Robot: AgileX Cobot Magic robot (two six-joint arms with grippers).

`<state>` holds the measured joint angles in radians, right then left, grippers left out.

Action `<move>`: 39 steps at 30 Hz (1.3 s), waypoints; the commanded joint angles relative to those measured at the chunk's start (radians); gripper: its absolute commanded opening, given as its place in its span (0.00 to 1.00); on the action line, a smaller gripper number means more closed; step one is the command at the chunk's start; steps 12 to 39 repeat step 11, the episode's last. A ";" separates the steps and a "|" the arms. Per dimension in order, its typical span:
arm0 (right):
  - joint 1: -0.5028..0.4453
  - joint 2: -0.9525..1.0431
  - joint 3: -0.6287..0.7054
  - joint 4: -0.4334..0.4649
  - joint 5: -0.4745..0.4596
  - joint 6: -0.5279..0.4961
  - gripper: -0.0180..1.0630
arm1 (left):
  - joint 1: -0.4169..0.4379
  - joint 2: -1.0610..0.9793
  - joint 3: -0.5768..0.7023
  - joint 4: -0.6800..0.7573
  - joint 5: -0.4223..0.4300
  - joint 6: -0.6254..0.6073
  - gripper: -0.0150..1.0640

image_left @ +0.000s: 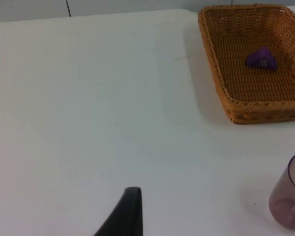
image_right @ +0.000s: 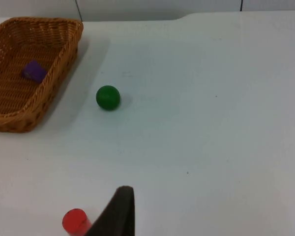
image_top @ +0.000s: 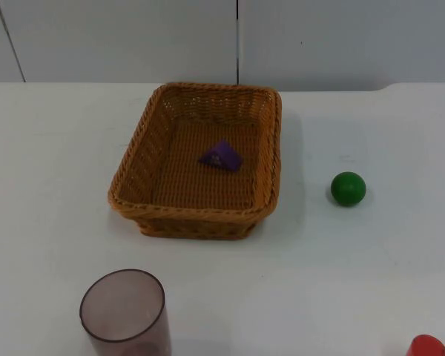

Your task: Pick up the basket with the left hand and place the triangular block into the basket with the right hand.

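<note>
A brown wicker basket (image_top: 144,159) rests on the white table, a little behind its middle. The purple triangular block (image_top: 222,156) lies inside it on the woven floor, toward the back. The left wrist view shows the basket (image_left: 214,59) and the block (image_left: 261,59) from the side. My left gripper (image_left: 130,209) hangs over bare table, well away from the basket and holding nothing. My right gripper (image_right: 120,209) waits over the table on the basket's other side, past the green ball, with the basket (image_right: 64,59) and block (image_right: 34,71) far off.
A green ball (image_top: 348,188) (image_right: 108,97) sits right of the basket. A translucent purple cup (image_top: 124,311) (image_left: 291,199) stands near the front edge, left of centre. A red cylinder (image_top: 426,346) (image_right: 75,221) stands at the front right. The grey partition wall closes the back.
</note>
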<state>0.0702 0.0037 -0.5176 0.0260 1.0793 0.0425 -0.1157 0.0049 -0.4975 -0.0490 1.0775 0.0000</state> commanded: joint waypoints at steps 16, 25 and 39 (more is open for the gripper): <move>-0.008 -0.004 0.002 0.003 -0.004 -0.007 0.99 | 0.114 -0.005 0.004 0.006 -0.004 0.000 0.99; -0.008 -0.004 0.002 0.003 -0.004 -0.007 0.99 | 0.114 -0.005 0.004 0.006 -0.004 0.000 0.99; -0.008 -0.004 0.002 0.003 -0.004 -0.007 0.99 | 0.114 -0.005 0.004 0.006 -0.004 0.000 0.99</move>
